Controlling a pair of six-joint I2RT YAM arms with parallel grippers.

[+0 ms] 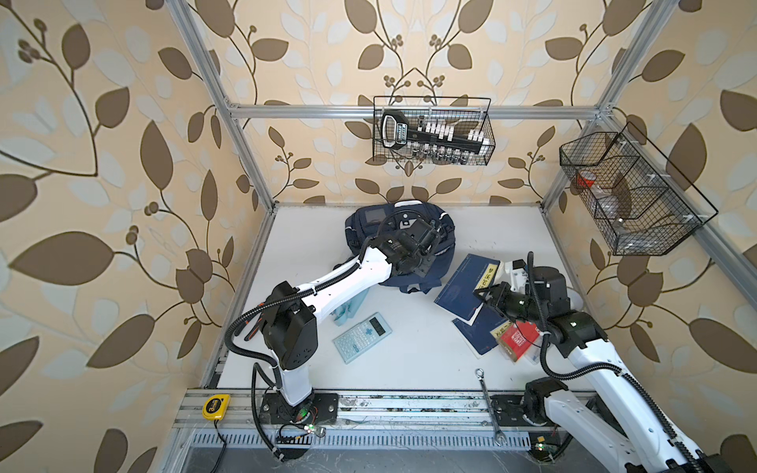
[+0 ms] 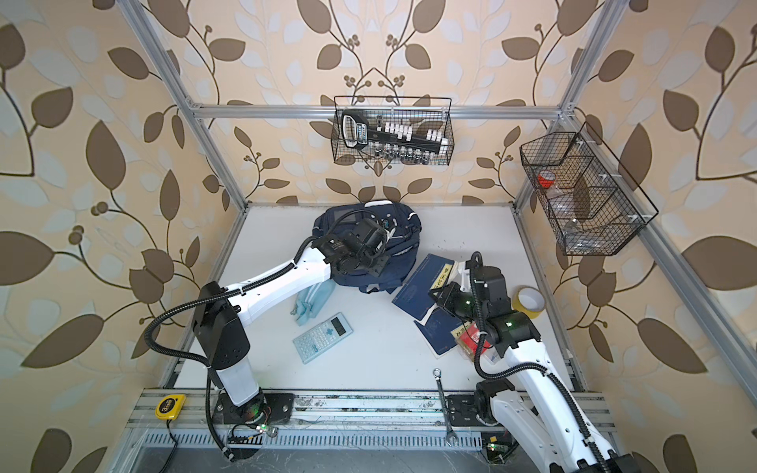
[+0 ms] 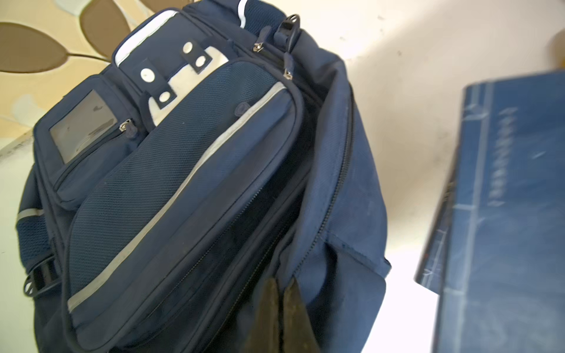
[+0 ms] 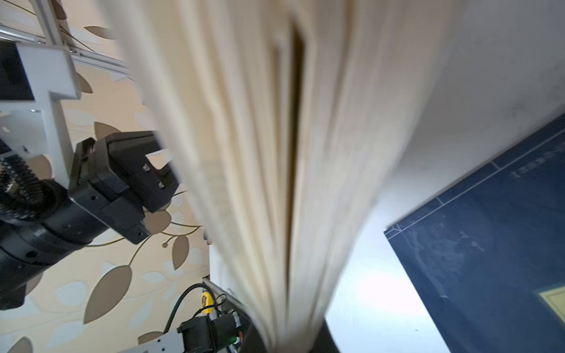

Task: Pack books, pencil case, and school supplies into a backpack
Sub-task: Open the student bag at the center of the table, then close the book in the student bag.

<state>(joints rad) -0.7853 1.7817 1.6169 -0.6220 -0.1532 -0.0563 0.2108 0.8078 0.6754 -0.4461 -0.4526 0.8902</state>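
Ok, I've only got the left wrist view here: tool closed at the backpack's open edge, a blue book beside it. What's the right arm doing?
Observer: The right tool is shut on that book, at its edge.
Reviewer: Is there another book?
Observer: Yes, a second book lies flat nearer the robot, a red-labelled box overlapping its corner.
Reviewer: And the pencil case?
Observer: The pencil case lies on the table, next to the calculator.
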